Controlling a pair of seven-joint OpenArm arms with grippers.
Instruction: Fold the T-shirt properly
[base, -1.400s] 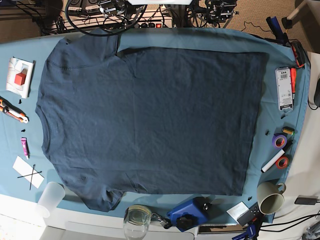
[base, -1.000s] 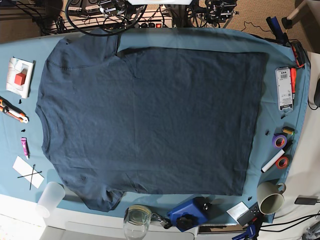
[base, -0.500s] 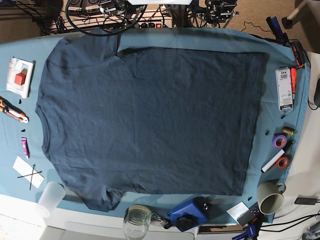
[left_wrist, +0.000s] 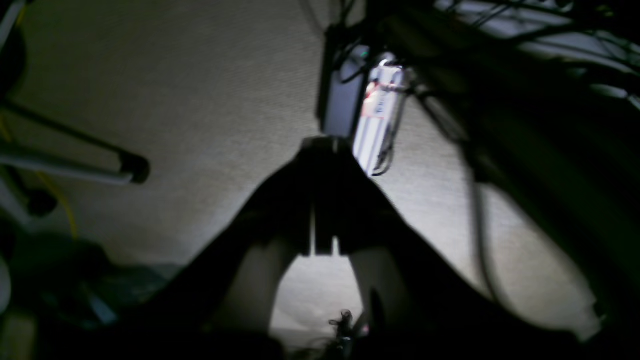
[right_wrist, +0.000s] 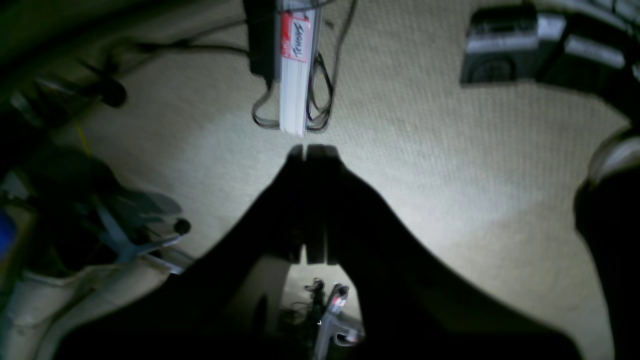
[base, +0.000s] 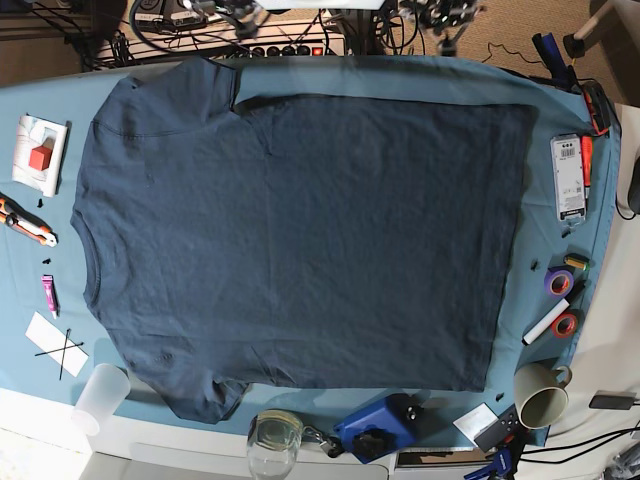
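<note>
Base view, left to right: small clutter on the tablecloth (white box with red block, cutter); then the T-shirt, spread flat across the middle, collar at the left edge, hem at the right, one sleeve at top left, the other bunched at bottom left; tape rolls and a mug far right.

Handling, by judgement: light, limp cotton; will drape and drag on the cloth beneath, so pinch a thin edge; shoulder seam and hem corner look the sensible holds.

The grippers show only blurred at the top edge in the base view; the wrist cameras give them closer; left gripper jaws pressed together, empty; right gripper likewise closed on nothing. Both wrist views look at carpet and a power strip, not the shirt; only the base view shows that.
</note>
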